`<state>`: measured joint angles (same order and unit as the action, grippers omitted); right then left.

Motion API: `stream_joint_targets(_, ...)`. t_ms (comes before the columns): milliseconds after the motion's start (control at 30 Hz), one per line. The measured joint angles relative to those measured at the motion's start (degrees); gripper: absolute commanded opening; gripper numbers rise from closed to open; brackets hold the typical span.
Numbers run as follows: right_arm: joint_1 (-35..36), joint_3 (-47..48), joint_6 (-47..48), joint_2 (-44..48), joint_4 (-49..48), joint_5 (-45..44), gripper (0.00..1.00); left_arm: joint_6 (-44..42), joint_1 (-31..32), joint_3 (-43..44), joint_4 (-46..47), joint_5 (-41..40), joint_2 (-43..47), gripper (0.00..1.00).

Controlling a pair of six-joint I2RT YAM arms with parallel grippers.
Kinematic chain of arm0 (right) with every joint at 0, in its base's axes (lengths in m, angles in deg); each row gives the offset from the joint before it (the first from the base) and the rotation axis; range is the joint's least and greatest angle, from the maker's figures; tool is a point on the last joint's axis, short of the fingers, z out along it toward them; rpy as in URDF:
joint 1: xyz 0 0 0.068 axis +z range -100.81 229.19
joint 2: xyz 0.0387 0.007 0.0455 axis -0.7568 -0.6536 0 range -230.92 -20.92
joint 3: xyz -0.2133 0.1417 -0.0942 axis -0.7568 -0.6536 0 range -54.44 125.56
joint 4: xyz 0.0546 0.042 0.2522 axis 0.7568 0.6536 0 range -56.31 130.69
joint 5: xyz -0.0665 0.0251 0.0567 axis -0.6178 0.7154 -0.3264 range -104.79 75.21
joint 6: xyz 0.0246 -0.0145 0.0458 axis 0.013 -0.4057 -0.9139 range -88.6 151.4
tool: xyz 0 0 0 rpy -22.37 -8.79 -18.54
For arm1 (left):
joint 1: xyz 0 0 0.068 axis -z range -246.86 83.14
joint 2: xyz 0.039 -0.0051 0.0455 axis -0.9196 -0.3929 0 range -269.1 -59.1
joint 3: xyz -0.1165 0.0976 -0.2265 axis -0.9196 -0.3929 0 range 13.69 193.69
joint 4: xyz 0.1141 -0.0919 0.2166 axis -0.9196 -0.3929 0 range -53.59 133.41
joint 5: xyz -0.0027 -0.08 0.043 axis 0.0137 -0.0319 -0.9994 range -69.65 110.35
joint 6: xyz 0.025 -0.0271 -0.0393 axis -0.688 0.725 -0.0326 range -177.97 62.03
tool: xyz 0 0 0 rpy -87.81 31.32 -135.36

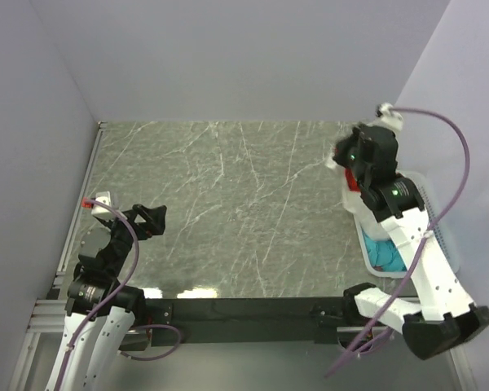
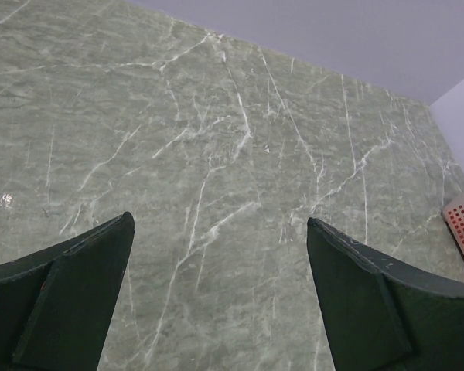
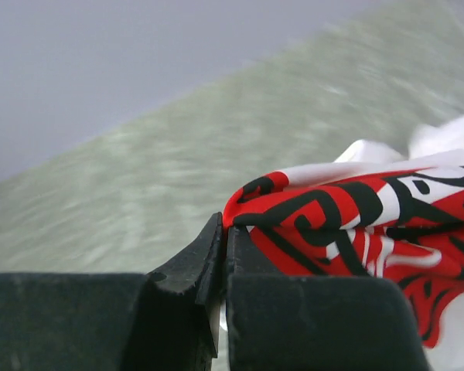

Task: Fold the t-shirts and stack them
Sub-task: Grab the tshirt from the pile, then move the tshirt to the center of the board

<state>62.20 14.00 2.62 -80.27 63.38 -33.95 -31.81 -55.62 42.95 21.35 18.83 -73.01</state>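
Top view: white t-shirt (image 3: pixel 348 224), red print up, was held up at the far end of the mesh basket (image 1: pixel 440 232), w/ a teal t-shirt (image 1: pixel 383 254) lying inside. Right gripper (image 3: pixel 223 232) was clamped on a fold of the print; thin bite, I judged. The shirt was already lifted and moving fast; I'd then carry to the table (image 1: pixel 228 204) centre. Left gripper (image 2: pixel 219 219) hung open, well apart.

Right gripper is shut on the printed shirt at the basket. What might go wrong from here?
1. The right gripper seems to pinch only a thin fold of the white shirt; it may slip on the move.
2. The teal shirt lies nearby in the basket and could drag along.
3. The left gripper hangs open far off, so the shirt may land bunched.
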Motion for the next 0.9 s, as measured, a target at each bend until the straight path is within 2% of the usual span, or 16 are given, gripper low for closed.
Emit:
stream_joint_targets(233,20.83,28.2,5.53,-14.19,-0.5,6.8,0.0,0.02,0.0,0.0,0.37,0.17,-0.61,0.99)
stream_joint_targets(300,24.76,34.01,6.91,-17.44,-0.96,9.09,0.0,0.02,0.0,0.0,0.37,0.2,-1.05,0.99)
stream_joint_targets(367,28.37,38.62,8.26,-20.28,-2.34,12.24,0.0,0.02,-0.02,0.0,0.39,0.2,-1.42,0.99)
stream_joint_targets(467,30.67,40.17,9.29,-21.86,-5.07,15.56,0.0,0.02,-0.02,0.0,0.39,0.22,-1.84,0.99)
stream_joint_targets(567,30.93,34.91,9.44,-20.98,-9.07,16.94,0.07,0.04,0.0,0.0,0.35,0.22,-2.21,0.99)
stream_joint_targets(667,30.93,22.64,9.03,-18.71,-12.61,17.46,0.25,0.55,0.0,0.0,0.07,0.15,-2.54,0.99)
stream_joint_targets(700,30.93,18.08,8.9,-18.12,-13.94,17.31,0.4,1.07,-0.02,0.02,-0.17,0.15,-2.58,0.99)
stream_joint_targets(800,30.97,2.45,8.13,-16.44,-15.61,16.13,0.55,3.58,-0.02,0.72,-2.27,0.13,-3.13,0.99)
stream_joint_targets(900,30.95,-10.27,7.17,-15.34,-13.6,13.66,0.62,7.06,0.0,2.14,-4.31,0.2,-4.63,1.0)
